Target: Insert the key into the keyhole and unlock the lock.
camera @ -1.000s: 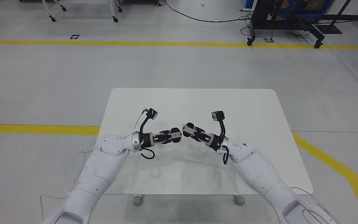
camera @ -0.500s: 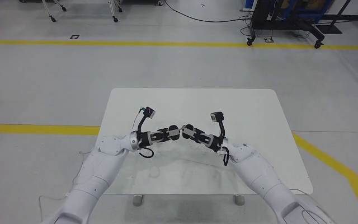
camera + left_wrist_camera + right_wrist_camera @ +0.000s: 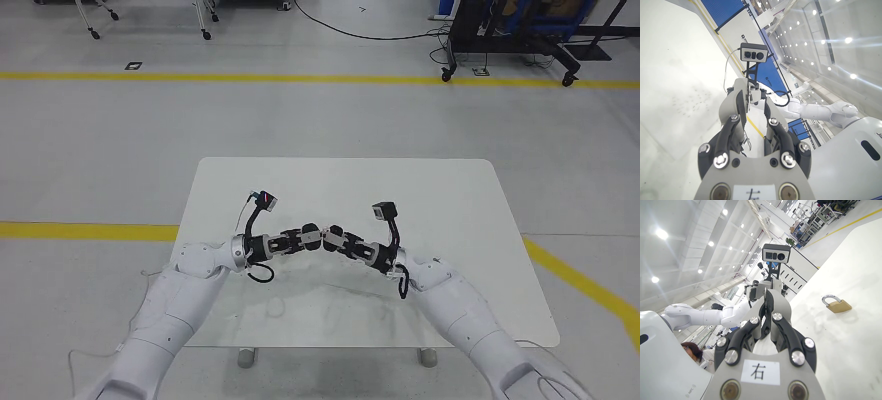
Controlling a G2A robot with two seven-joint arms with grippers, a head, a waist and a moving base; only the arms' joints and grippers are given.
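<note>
Key (image 3: 765, 291) sits pinched in right tool (image 3: 768, 297), lock (image 3: 837, 304) lying on table (image 3: 848, 351).

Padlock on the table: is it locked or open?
Shut, it seems: the padlock lies flat on the table, both ends of its shackle meeting the brass body.

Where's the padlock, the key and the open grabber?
padlock (image 3: 838, 306), right wrist view, on its brass body.
key (image 3: 765, 289), right wrist view, on its silver end that sticks out.
left gripper (image 3: 753, 95), left wrist view, midway between its open fingertips.
</note>
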